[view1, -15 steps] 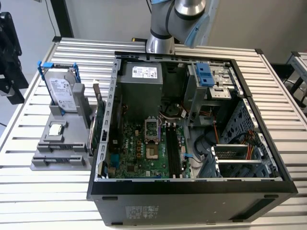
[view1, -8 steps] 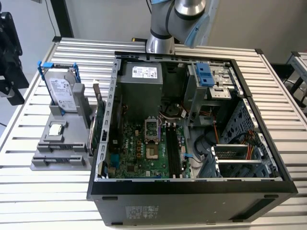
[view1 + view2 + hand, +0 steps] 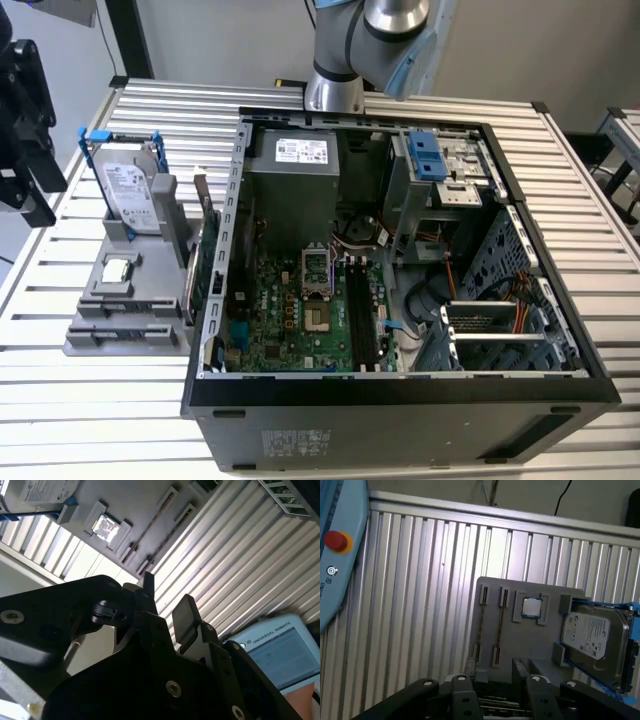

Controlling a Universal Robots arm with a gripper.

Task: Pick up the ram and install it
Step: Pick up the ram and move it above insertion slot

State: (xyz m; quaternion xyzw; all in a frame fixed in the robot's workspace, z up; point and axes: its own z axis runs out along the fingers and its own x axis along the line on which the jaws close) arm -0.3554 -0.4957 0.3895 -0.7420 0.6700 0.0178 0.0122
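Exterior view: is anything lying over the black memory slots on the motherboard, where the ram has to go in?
Nothing visible is. The case is open on top, and the black slots lie uncovered. The grey cables lie beside them, toward the exterior view's right, not across. The gripper is open and empty.

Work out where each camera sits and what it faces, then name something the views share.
Exterior view: high up, looking down into the open computer case on the slatted table; the arm rises behind it.
First wrist view: on the wrist, facing the grey holder past the gripper.
Second wrist view: on the wrist, facing across the table past the open gripper.
Shared: all three show the hard drive.
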